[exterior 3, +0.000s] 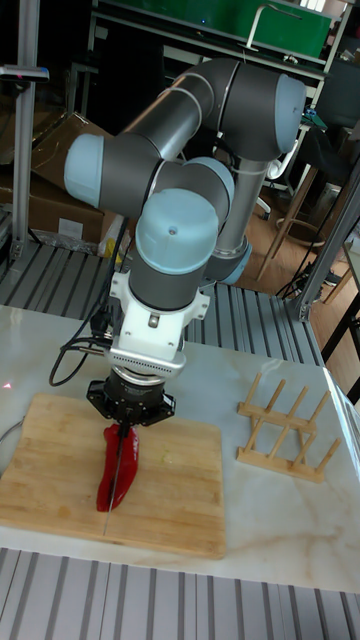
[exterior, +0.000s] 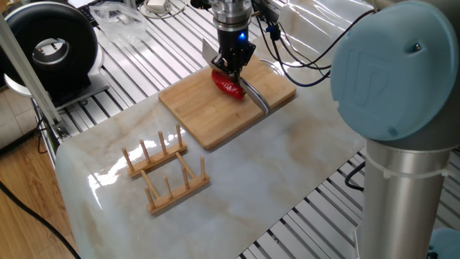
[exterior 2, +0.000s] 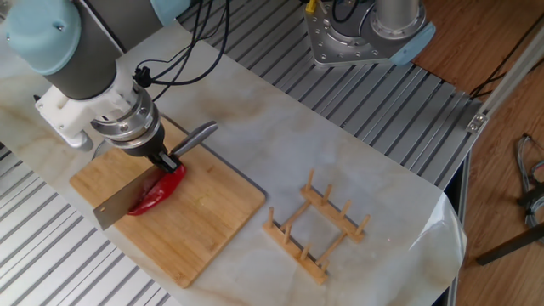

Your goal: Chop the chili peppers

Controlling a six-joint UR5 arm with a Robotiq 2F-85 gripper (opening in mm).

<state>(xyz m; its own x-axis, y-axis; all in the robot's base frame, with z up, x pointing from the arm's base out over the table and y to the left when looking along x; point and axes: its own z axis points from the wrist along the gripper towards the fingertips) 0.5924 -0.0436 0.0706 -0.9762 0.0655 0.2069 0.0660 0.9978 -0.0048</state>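
Now | tool (exterior 2: pixel 164 159) clamps knife (exterior 2: pixel 127 197) | blade on chili peppers (exterior 2: pixel 158 192) | cutting board (exterior 2: pixel 204 229) | no legible writing

chili peppers (exterior 2: pixel 158 192): one
knife (exterior 2: pixel 136 189): one
cutting board (exterior 2: pixel 204 221): one
wooden racks (exterior 2: pixel 316 226): one
robot arms (exterior 3: pixel 190 180): one

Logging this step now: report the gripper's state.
Gripper: closed on the knife, its blade resting on the red chili pepper on the cutting board.
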